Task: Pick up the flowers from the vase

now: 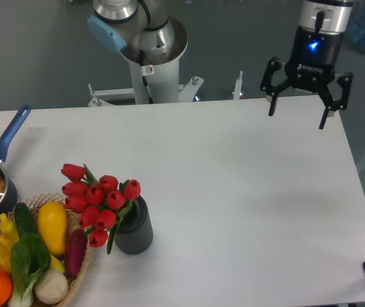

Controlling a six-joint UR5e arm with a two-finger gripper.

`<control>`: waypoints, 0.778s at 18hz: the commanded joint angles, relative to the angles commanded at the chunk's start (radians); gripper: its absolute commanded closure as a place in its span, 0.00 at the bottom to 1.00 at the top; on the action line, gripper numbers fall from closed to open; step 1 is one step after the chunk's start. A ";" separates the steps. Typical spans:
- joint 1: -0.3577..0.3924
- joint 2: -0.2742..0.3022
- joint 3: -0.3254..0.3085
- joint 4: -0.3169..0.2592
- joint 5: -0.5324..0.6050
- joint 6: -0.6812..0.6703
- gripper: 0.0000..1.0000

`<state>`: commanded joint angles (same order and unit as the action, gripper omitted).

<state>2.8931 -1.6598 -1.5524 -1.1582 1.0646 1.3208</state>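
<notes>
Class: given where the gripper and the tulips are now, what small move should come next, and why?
Probably carry the open gripper toward the front-left, to above the tulips. It hangs empty over the table's far right, well away, while they sit in the vase.

Gripper [298, 120] aloft (fingers [273, 105] spread)

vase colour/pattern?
Dark grey vase with ribbed sides; clearest in the fixed camera view.

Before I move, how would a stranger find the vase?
Start at the white table and go to its front left part, beside the wicker basket. The vase is the short dark ribbed cylinder there. Only it holds red flowers.
</notes>
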 joint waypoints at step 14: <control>0.023 0.018 -0.135 0.057 -0.210 -0.009 0.00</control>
<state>2.9161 -1.6414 -1.6874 -1.1014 0.8544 1.3116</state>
